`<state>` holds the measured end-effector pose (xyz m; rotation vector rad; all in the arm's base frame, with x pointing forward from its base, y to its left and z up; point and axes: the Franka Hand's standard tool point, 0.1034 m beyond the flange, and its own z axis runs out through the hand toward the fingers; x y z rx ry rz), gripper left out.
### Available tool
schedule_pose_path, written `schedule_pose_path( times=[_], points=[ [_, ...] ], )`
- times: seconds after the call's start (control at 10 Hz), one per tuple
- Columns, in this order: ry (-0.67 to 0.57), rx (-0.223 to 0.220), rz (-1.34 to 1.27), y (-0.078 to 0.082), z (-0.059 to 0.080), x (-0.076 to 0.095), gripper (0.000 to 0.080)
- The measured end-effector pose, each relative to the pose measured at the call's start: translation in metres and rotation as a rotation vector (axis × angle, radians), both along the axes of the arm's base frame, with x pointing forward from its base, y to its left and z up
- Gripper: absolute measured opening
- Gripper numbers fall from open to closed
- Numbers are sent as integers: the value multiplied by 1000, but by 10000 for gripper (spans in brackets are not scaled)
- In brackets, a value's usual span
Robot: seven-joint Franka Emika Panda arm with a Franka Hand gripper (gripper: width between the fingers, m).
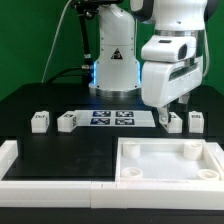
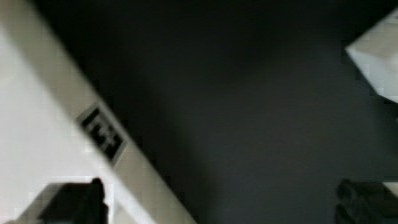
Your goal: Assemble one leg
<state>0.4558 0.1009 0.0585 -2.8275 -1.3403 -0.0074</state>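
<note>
Four legs, small white blocks with black-and-white tags, stand in a row on the black table: two at the exterior view's left (image 1: pixel 40 121) (image 1: pixel 67 121) and two at its right (image 1: pixel 173 121) (image 1: pixel 196 121). My gripper (image 1: pixel 164 112) hangs low beside the third leg, on the marker board's side. In the wrist view my gripper (image 2: pixel 219 198) is open; the dark fingers (image 2: pixel 71 202) stand wide apart with black table and part of a white edge between them. A white corner (image 2: pixel 377 60) shows beyond them; I cannot tell what it is.
The marker board (image 1: pixel 110 118) lies mid-table; a long white edge with a tag (image 2: pixel 102 130) fills one side of the wrist view. The large white square panel with corner sockets (image 1: pixel 170 172) lies front right. A white raised rim (image 1: pixel 12 160) borders the front left.
</note>
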Motion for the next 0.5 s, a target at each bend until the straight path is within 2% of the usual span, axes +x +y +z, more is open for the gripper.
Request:
schedule_pose_path(
  times=[0.1, 0.3, 0.5],
  points=[
    [11, 15, -216, 5, 0, -9, 649],
    [28, 20, -433, 21, -3, -23, 649],
    [41, 24, -668, 37, -3, -28, 649]
  ],
)
